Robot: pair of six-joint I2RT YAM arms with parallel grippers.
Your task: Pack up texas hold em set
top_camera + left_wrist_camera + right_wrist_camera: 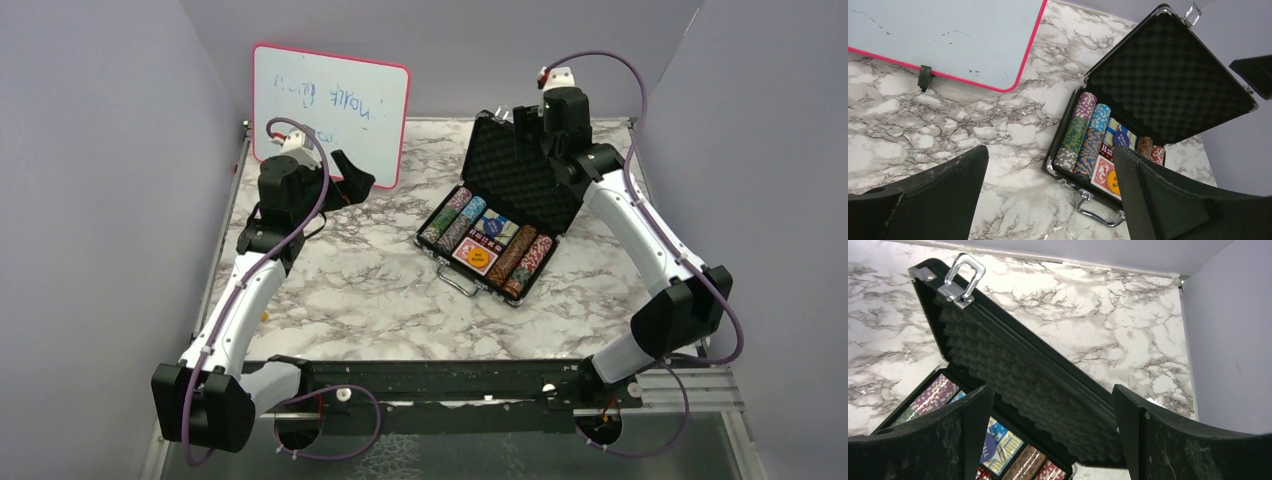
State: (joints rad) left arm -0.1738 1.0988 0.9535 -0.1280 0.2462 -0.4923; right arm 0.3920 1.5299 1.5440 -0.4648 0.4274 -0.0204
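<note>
White marble-pattern table [360, 280] fills the workspace, grey walls round it. A pink-framed rectangular whiteboard [330, 110] w/ faint blue scribble leans at the far-left wall.

The small black hard case [520, 175] sits on the table right of ctr, turned diagonally. Its lid is up and tilted back, showing grey egg-crate foam. A metal handle [458, 280] sticks out from the near edge of the base.

The left gripper [1050, 150] hangs over bare marble just in front of the whiteboard, well apart from the case. Its jaws are spread wide w/ nothing btwn them. The right gripper [1052, 389] sits above the top edge of the lid at the far-right side, also spread wide. The lid rim runs btwn its fingers in the wrist view; contact can't be told.

Inside the base, striped multicolour poker chip stacks [450, 220] lie in rows along the left side, w/ more rows along the right. The middle section holds red-backed cards [1102, 172] w/ an orange round button [477, 257] on top. A blue round button [1120, 138] lies just behind, and tiny red dice [1106, 151] sit btwn the two. A silver metal latch [964, 280] stands at the lid's top corner.
</note>
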